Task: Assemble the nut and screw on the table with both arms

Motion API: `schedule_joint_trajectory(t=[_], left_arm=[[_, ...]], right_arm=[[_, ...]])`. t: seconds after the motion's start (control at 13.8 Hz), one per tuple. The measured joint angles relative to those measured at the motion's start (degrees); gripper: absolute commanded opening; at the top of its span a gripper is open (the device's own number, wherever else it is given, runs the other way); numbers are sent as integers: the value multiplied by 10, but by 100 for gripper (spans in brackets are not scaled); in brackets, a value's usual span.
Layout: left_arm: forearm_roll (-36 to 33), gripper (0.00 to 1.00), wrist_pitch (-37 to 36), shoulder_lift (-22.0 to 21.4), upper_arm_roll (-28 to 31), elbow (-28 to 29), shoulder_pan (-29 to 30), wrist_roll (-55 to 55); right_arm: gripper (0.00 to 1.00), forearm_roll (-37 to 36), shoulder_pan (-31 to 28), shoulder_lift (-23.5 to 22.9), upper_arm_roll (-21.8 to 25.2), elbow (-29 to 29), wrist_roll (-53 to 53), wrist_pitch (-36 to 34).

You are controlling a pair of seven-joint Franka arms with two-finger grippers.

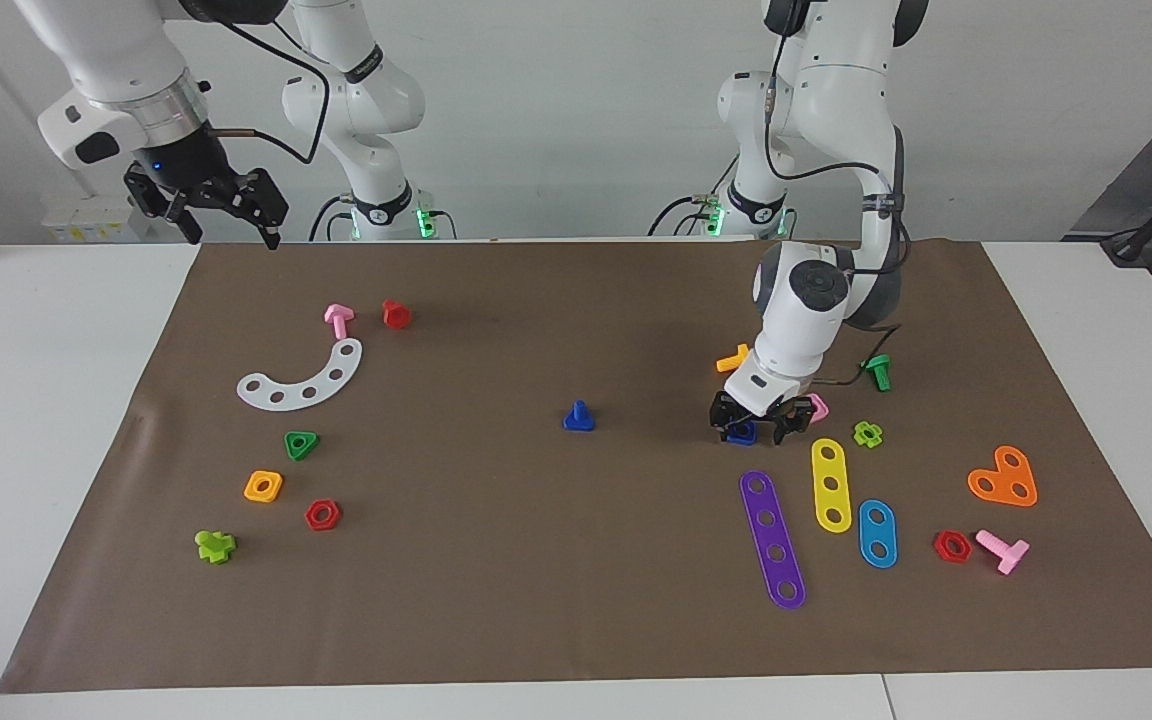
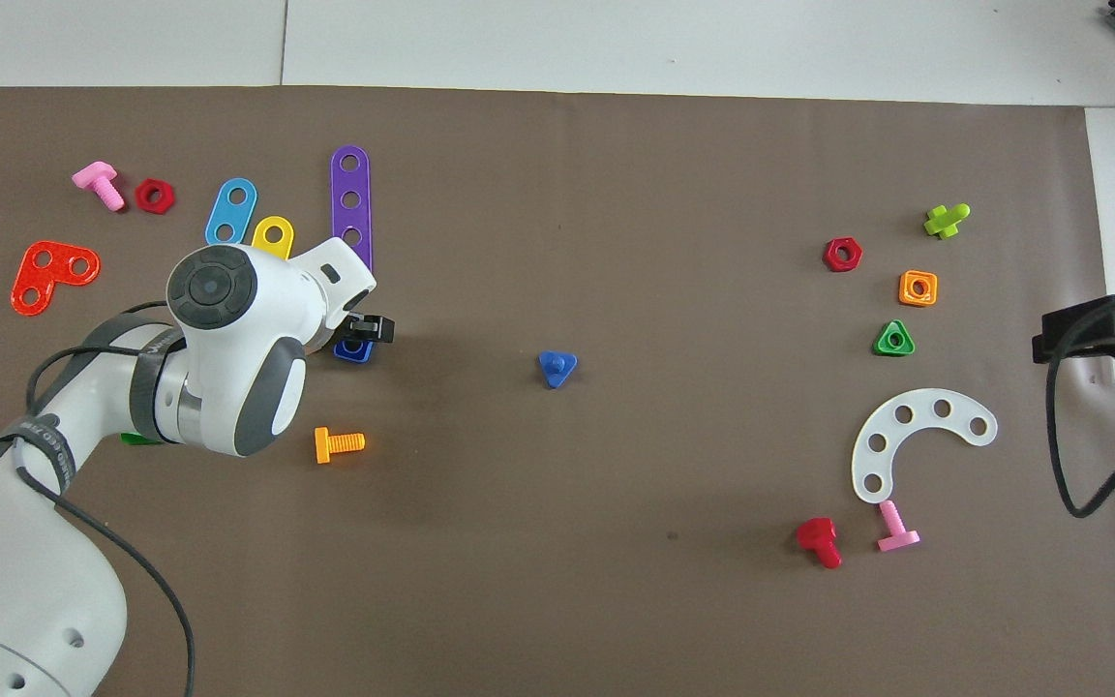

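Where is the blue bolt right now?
The screw stands head-down alone mid-mat, between the green triangle nut and the nut.

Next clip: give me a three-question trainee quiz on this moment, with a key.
1. True or false: the left gripper is down around the blue square nut.
2. What stands head-down near the mat's middle? A) orange bolt B) blue screw C) green triangular nut
3. Which gripper waits raised over the mat's corner nearest the right arm's base?

Key: 1 true; 2 B; 3 the right gripper.
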State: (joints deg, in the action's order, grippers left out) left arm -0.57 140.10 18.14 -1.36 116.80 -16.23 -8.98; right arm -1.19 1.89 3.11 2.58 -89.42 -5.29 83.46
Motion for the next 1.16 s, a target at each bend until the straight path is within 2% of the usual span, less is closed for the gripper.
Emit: schedule_joint_trajectory(t=[0.15,0.65,0.73,0.95,1.02,1.16], left_arm=[[0,75,0,0,-1,0,-6,-13],[0,75,-2,0,1,7,-12,-21],[0,71,-5,0,2,7,-12,-22],[0,16,-8,-2,4,7,-12,-22],[0,0,-8,-3,4,7,-12,-22],[0,0,-8,-11,5,5,-12,-23]], right_arm=[[100,0,0,1,-2,0,0,0],[100,0,0,1,-2,0,0,0],[100,0,0,1,-2,0,0,0],[100,0,0,1,-2,0,0,0],[100,0,0,1,-2,0,0,0],[100,0,0,1,-2,0,0,0]])
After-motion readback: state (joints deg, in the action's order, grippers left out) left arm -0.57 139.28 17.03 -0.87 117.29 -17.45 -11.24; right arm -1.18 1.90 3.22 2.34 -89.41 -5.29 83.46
